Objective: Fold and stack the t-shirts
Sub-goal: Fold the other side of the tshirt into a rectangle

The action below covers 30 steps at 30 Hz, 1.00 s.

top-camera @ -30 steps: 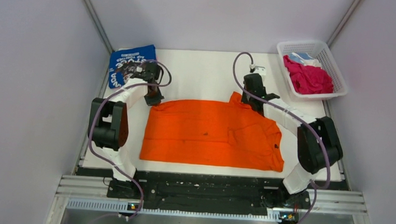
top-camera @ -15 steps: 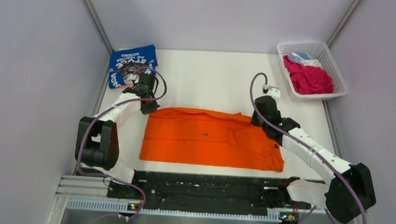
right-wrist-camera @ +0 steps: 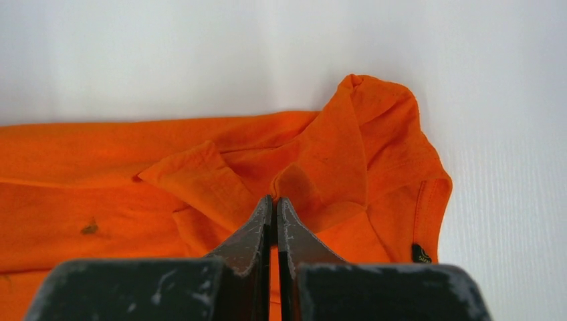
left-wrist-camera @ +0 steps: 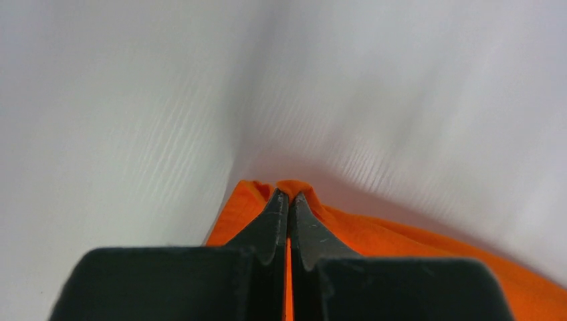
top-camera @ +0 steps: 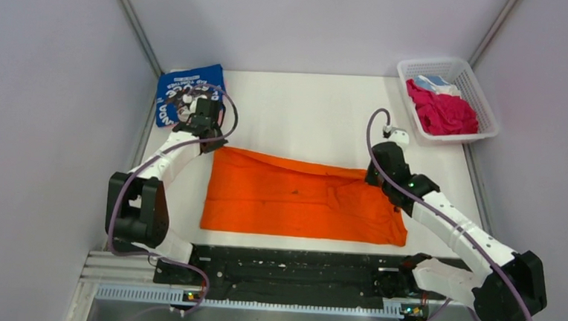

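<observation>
Overhead view: a white table (top-camera: 306, 110) w/ two robot arms bolted at its near edge. We see the orange t-shirt (top-camera: 301, 199) lying flat mid-table, near the arm bases, its long side running left to right.

The left gripper (top-camera: 212, 143) is clenched on the shirt's far-left corner. Its wrist cam shows the fingertips (left-wrist-camera: 277, 208) pinched together w/ a tuft of orange cloth poking out past them. The right gripper (top-camera: 374, 178) is clamped too, at the far-right end by the sleeve. Its wrist cam shows closed tips pressed into a raised orange fold, so we judge it holds cloth, tho the bite itself is hidden.

Change vs. a second ago: the right arm has swung toward the near edge, dragging the sleeve end along, and the lifted peak of cloth there is gone. The left gripper has edged slightly outward. The far hem is now a straight, slanted line btwn the two grippers, so the shirt looks taut & narrower front to back.

We read this as an early lengthwise fold, w/ stacking not yet begun. A folded blue t-shirt (top-camera: 188, 88) sits at the far-left corner, apart from the orange one, prob. the stack's base. A magenta t-shirt (top-camera: 440, 112) & a light-blue t-shirt (top-camera: 432, 82) wait in the white basket (top-camera: 436, 62) at far right.
</observation>
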{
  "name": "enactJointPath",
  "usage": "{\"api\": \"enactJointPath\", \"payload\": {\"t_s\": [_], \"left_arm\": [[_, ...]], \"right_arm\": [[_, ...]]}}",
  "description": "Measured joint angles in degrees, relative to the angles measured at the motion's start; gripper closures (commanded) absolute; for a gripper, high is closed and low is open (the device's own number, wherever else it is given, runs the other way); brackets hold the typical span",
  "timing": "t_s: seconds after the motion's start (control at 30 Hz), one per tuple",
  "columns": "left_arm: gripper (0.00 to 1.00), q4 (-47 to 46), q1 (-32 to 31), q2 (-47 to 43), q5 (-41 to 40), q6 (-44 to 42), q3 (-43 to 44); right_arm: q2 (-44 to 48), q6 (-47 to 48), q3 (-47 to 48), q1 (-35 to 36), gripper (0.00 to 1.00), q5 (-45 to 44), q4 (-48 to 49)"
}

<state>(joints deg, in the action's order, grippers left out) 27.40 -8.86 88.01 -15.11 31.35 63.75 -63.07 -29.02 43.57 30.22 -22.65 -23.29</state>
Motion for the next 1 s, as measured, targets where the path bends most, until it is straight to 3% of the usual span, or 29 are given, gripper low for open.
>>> {"api": "enactJointPath", "payload": {"t_s": [0.27, 0.4, 0.53, 0.63, 0.7, 0.77, 0.8, 0.83, 0.87, 1.0], "left_arm": [[1.0, -3.5, 0.0, -6.8, 0.3, 0.7, -12.1], [0.98, -5.4, -0.1, -9.2, 0.5, 3.0, -17.0], [0.75, -6.4, -0.1, -11.0, -0.1, 5.3, -21.1], [0.44, -4.6, -0.1, -11.8, -2.5, 7.7, -22.7], [0.26, -1.6, -0.1, -13.2, -5.4, 9.5, -22.7], [0.16, 2.3, -0.1, -15.7, -8.4, 11.2, -22.1], [0.05, 3.8, -0.1, -16.7, -9.2, 11.5, -21.4], [0.02, 4.9, -0.1, -17.4, -9.9, 12.1, -20.7], [0.01, 6.6, -0.1, -19.4, -10.7, 12.1, -18.8], [0.01, 5.0, 0.0, -22.8, -5.6, 10.9, -14.3]], "right_arm": [[6.1, 0.2, -0.2, 0.0, 1.0, 2.8, -3.5], [7.6, -1.6, -4.6, 0.2, 0.94, 6.4, -4.7], [8.9, -5.4, -9.2, 2.4, 0.79, 8.9, -8.3], [9.8, -10.4, -10.6, 7.3, 0.67, 10.3, -14.3], [10.6, -13.2, -10.6, 10.9, 0.52, 11.3, -17.5], [12.5, -15.1, -10.6, 13.6, 0.29, 12.3, -20.3], [13.8, -15.7, -10.6, 14.2, 0.18, 12.5, -21.4], [15.0, -16.3, -10.5, 14.3, 0.05, 12.4, -22.1], [16.4, -16.5, -10.4, 14.3, 0.02, 11.7, -22.6], [19.6, -16.6, -8.9, 14.3, 0.01, 8.0, -20.7]]}}
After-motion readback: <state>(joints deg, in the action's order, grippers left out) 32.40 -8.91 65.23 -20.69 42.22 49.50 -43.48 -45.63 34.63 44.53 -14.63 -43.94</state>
